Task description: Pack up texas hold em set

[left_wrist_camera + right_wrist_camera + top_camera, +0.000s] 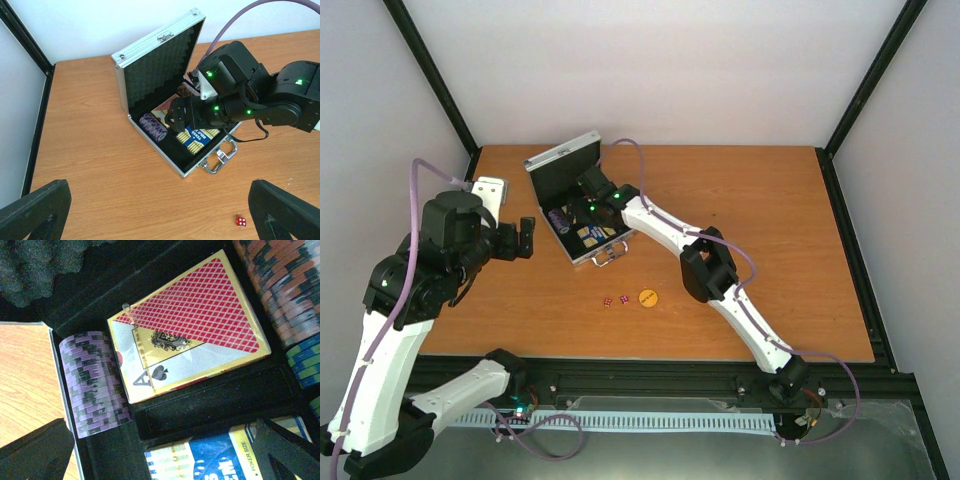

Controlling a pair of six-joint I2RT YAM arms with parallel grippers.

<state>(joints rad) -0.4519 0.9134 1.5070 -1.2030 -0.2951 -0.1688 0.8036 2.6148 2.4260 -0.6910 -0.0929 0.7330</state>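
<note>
The silver case (pixel 564 158) stands open at the back left of the table, lid up, handle (pixel 221 156) toward the front. Inside lie a purple chip stack (pixel 95 377), a red card deck (pixel 190 325), a blue card deck (pixel 220 457) and orange and blue chip stacks (pixel 285 290). My right gripper (pixel 160 450) hovers open inside the case above the black slot between the decks, holding nothing. Left of the case, my left gripper (pixel 527 238) is open and empty. Two red dice (pixel 614 300) and the orange round button (pixel 648 298) lie on the table in front of the case.
The right arm (pixel 250 95) stretches across the case's front right side. A black frame rail (pixel 650 375) runs along the near table edge. White walls close in the back and both sides.
</note>
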